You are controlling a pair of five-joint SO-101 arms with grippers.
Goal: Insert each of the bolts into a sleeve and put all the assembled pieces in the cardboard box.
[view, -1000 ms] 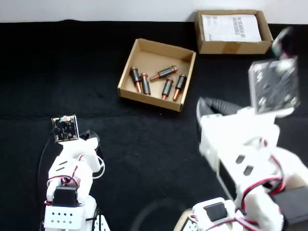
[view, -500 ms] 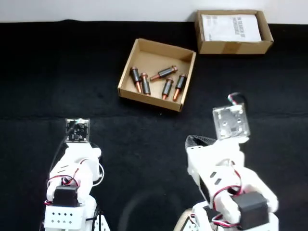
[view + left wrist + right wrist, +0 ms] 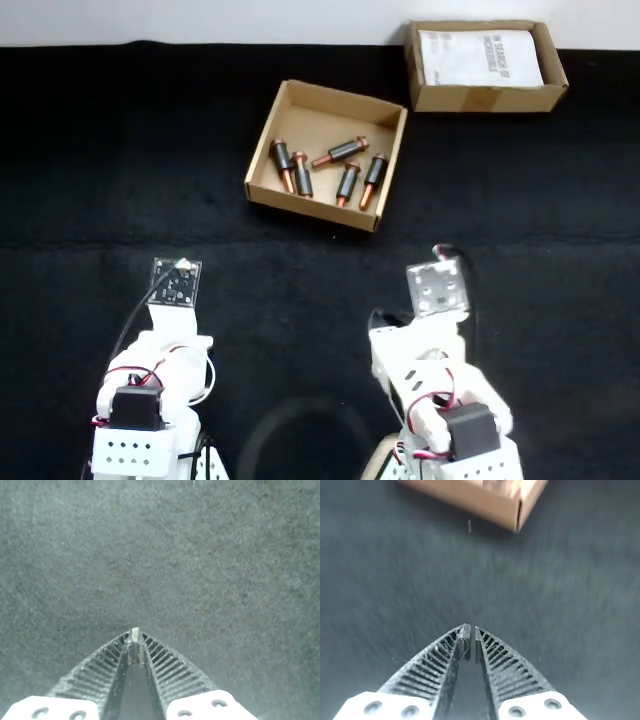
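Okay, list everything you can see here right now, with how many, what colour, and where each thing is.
table: one, black cloth cover, under everything
cardboard box: one, brown, open, middle of the far half of the table
assembled pieces: five, dark sleeves on copper-coloured bolts, lying inside the cardboard box
second box: one, brown, far right corner
paper sheet: one, white with print, lying in the second box
left gripper: one, black fingers, shut, over bare cloth, near left
right gripper: one, black fingers, shut, over bare cloth, near side of the cardboard box
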